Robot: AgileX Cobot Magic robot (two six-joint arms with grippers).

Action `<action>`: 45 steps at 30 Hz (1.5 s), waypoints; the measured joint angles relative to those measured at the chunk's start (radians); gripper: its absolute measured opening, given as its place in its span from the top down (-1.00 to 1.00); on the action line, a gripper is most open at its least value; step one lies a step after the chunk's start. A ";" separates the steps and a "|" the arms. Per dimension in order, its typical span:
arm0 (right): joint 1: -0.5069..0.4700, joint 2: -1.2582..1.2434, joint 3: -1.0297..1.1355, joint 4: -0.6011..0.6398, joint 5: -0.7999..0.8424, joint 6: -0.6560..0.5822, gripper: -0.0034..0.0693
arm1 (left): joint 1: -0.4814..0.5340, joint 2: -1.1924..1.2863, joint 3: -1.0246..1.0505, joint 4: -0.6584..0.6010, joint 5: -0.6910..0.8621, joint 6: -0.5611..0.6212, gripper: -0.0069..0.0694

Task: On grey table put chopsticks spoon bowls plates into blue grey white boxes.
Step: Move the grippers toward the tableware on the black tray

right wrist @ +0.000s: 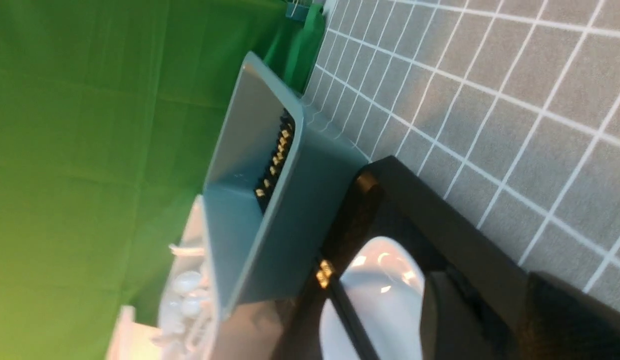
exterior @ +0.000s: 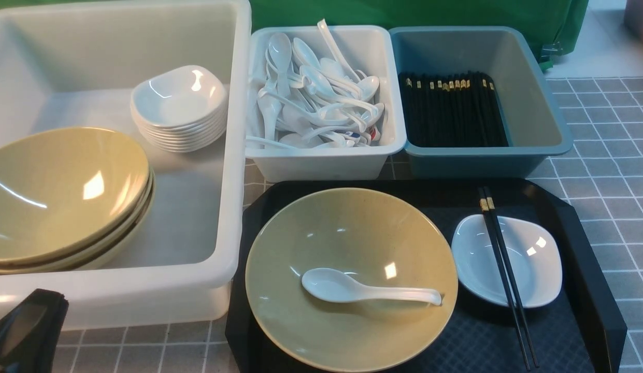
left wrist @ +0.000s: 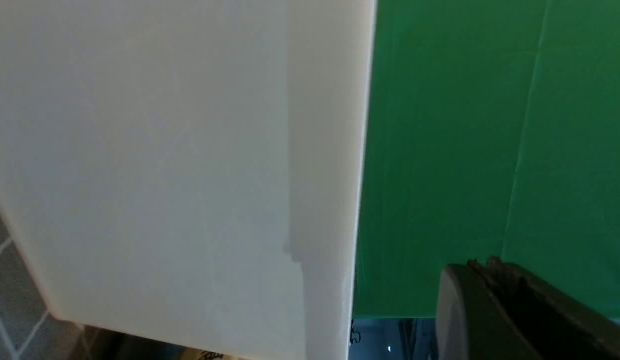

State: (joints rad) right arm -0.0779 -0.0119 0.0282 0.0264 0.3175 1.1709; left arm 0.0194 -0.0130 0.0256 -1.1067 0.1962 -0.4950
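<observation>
Sorting nearly complete; one place setting left on the black tray point(exterior: 585, 259), near right on the grey table point(exterior: 611, 155).

Large translucent tub point(exterior: 233, 155), far left: holds the stacked bowls point(exterior: 62, 197), glossy olive-yellow, wide and shallow, and behind them the stacked plates point(exterior: 179, 109), small white rounded squares.

White bin point(exterior: 326, 166), centre far: heaped with sorted spoons point(exterior: 321, 93).

Blue-grey bin point(exterior: 539, 134), far right: sorted chopsticks point(exterior: 451, 111) lie side by side, black with gold bands.

Still to be moved: the loose bowl point(exterior: 352, 228), upright on the tray; the loose plate point(exterior: 533, 269) just to its right; the loose chopsticks point(exterior: 508, 290), a pair lying across that plate; the loose spoon point(exterior: 352, 287), lying inside the loose bowl, handle pointing right.

Left gripper point(left wrist: 482, 265): fingers together, empty, beside the tub's outer wall.

Right gripper point(right wrist: 504, 300): above the tray's right end near the loose plate; fingers part open.
</observation>
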 joint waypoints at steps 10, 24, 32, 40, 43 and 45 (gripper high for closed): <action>0.044 0.000 -0.008 0.101 -0.039 -0.271 0.25 | -0.001 0.000 -0.100 0.024 0.094 0.311 0.84; 0.225 0.559 -0.662 0.111 0.340 -1.140 0.82 | -0.001 0.608 -0.745 0.810 0.667 0.634 0.84; 0.254 0.953 -0.940 0.105 0.698 -1.411 0.82 | -0.160 0.927 -0.949 0.947 0.942 0.674 0.84; 0.363 1.228 -1.015 0.096 0.716 -1.412 0.81 | -0.503 1.103 -1.085 0.987 0.901 0.701 0.84; 0.382 1.322 -1.042 0.075 0.714 -1.359 0.80 | -0.602 1.174 -1.134 0.994 0.850 0.702 0.84; 0.386 1.381 -1.065 0.061 0.713 -1.320 0.77 | -0.653 1.210 -1.150 0.997 0.814 0.713 0.84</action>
State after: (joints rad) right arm 0.3081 1.3688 -1.0371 0.0870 1.0301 -0.1492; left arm -0.6334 1.1971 -1.1241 -0.1101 1.0098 0.2179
